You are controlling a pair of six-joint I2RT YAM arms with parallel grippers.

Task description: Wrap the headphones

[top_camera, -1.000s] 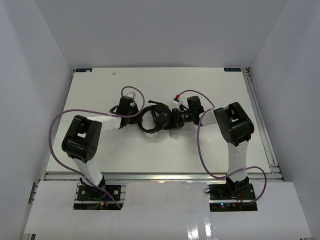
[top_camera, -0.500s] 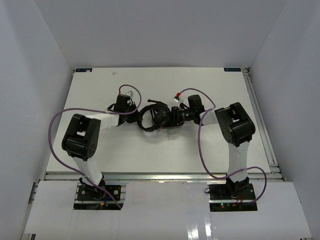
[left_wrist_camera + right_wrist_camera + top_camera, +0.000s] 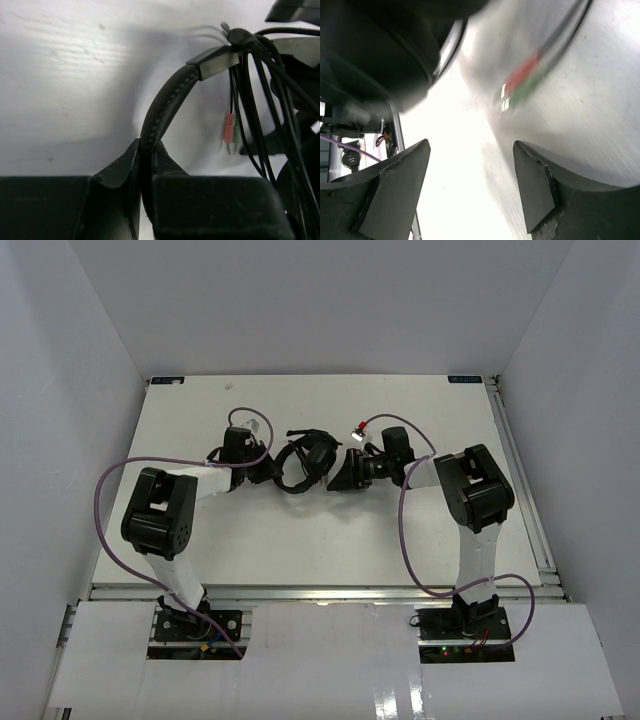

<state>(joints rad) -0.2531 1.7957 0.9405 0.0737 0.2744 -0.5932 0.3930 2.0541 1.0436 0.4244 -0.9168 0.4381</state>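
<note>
Black headphones [image 3: 303, 462] lie on the white table [image 3: 400, 410], about midway across and in its far half. Seen from above, the left fingers [image 3: 268, 471] reach in from the left and meet the dark loop of the headband. The right fingers [image 3: 345, 472] sit just to the right, spread into a wide wedge; whether they touch the headphones cannot be told from here. Bare table shows on every side of the headphones, widest toward the near edge. White walls [image 3: 70, 390] close in the left, right and far sides. A purple cable [image 3: 405, 530] loops beside each arm.

In the left wrist view, the left fingers [image 3: 125, 167] are clamped tight on the padded, stitched headband [image 3: 162, 107], which rises from between them and arches right to a grey metal slider [image 3: 220, 57]. Several strands of thin black cord [image 3: 260, 95] hang over that slider. A pink and a green plug [image 3: 229, 131] dangle just beside them above the table [image 3: 65, 75], which lies bare to the left.

In the right wrist view, the right fingers [image 3: 400, 185] stand wide apart and hold nothing, with only bright table [image 3: 465, 165] between them. A blurred dark earcup [image 3: 375, 60] fills the upper left. A blurred red and green plug [image 3: 520, 82] lies beyond the fingertips.
</note>
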